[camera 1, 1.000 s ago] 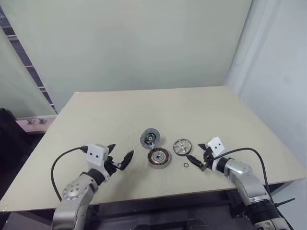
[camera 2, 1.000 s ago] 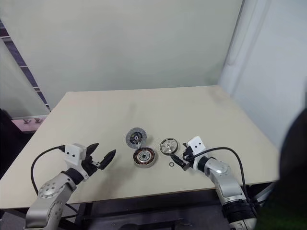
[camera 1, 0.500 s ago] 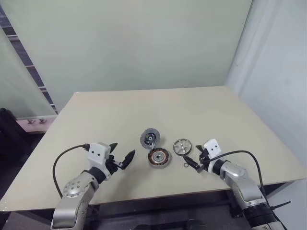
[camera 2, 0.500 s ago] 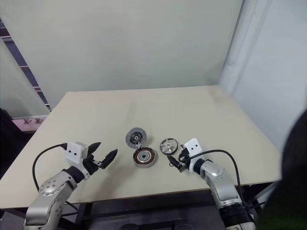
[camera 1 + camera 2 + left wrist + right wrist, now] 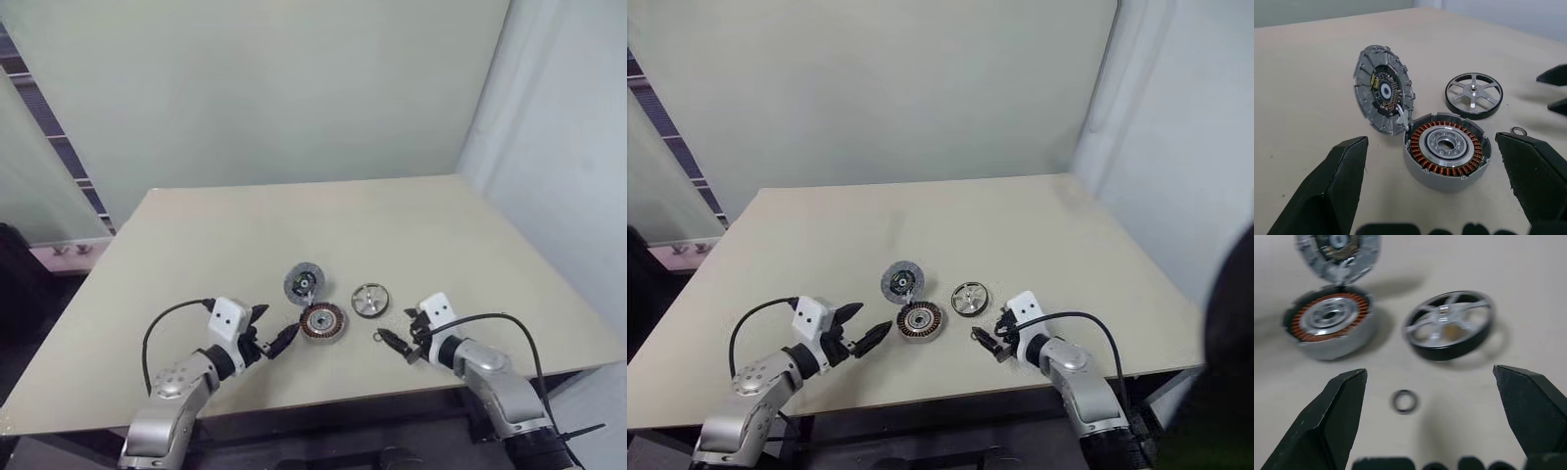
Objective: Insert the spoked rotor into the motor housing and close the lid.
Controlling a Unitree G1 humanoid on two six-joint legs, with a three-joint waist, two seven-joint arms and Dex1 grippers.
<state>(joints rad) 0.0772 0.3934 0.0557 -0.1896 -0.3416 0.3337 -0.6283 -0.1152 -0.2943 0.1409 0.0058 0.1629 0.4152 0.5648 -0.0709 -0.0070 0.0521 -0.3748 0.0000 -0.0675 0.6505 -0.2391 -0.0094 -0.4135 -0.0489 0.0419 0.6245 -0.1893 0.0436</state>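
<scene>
Right end effector [image 5: 396, 343], fingers apart and empty, faces the small ring near the worktop's [image 5: 411, 225] front edge: spoked rotor pick-up pending, requiring closure on its rim.

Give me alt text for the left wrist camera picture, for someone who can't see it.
A motor housing with copper windings sits on a beige table between the open left gripper's black fingers. Its lid stands tilted open at the housing's edge, and beyond lie the spoked rotor and a small ring.
</scene>
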